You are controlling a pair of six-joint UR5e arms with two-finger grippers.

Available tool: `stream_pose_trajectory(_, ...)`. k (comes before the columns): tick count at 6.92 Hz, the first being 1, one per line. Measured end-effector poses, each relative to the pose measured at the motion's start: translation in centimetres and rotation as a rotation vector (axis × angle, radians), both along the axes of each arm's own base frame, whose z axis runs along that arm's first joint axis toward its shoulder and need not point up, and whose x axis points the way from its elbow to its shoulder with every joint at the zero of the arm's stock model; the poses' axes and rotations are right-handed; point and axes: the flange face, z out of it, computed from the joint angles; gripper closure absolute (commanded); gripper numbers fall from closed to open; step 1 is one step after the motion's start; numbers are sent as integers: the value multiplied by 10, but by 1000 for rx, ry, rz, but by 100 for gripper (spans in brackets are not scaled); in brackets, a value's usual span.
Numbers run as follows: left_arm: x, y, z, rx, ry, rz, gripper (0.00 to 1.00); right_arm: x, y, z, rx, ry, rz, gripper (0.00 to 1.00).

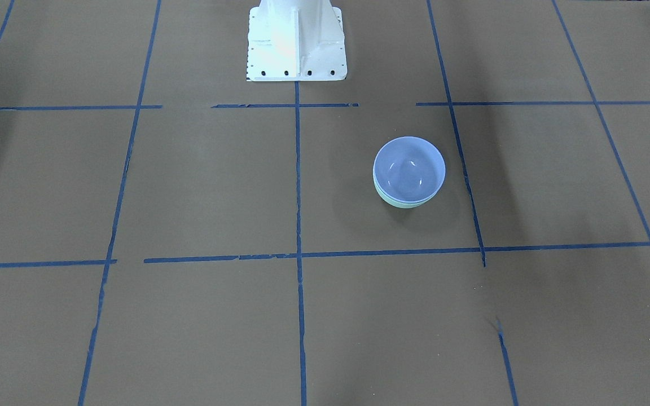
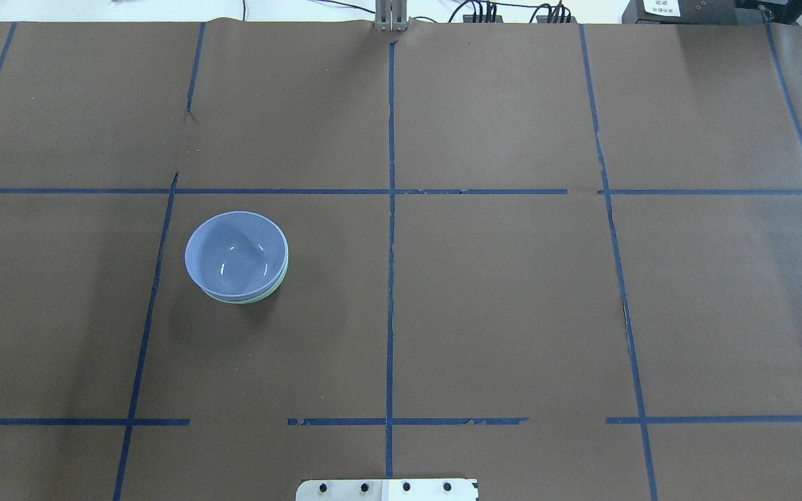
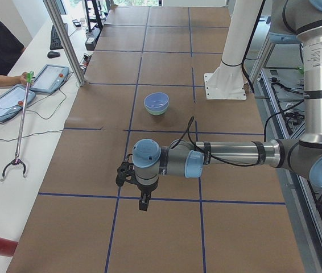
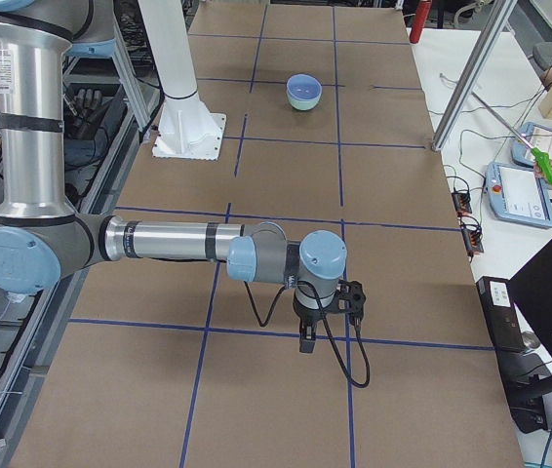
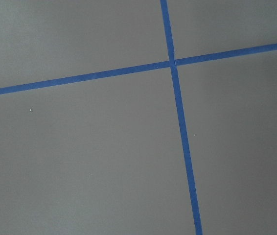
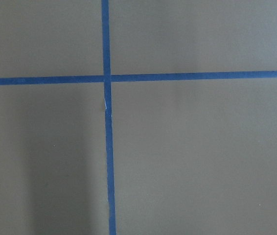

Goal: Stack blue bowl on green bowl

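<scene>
You are looking at the blue bowl (image 1: pixel 409 169) sitting nested inside the green bowl (image 1: pixel 401 203), upright, with only a thin mint crescent of the lower one showing beneath its rim. The pair is resting on the brown paper-covered table (image 1: pixel 189 186), in the middle row of the blue tape grid (image 1: pixel 298 186), in the square just on the robot's left of the centre line and in front of the white pedestal (image 1: pixel 295 42).

The left gripper (image 3: pixel 143 206) is hanging over the table's near end in the left side view, well apart from the bowls and pointing down. The right gripper (image 4: pixel 306 343) is hanging likewise at the opposite end. Both are appearing only in the side views, so I cannot tell whether their fingers are apart or together. Each wrist camera is showing only paper and a tape crossing.
</scene>
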Motion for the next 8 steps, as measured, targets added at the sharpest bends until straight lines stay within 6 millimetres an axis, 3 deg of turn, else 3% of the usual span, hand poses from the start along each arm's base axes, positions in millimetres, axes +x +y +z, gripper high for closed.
stream_pose_trajectory(8, 0, -6, -7, 12, 0, -1, 0, 0, 0, 0, 0, 0, 0, 0)
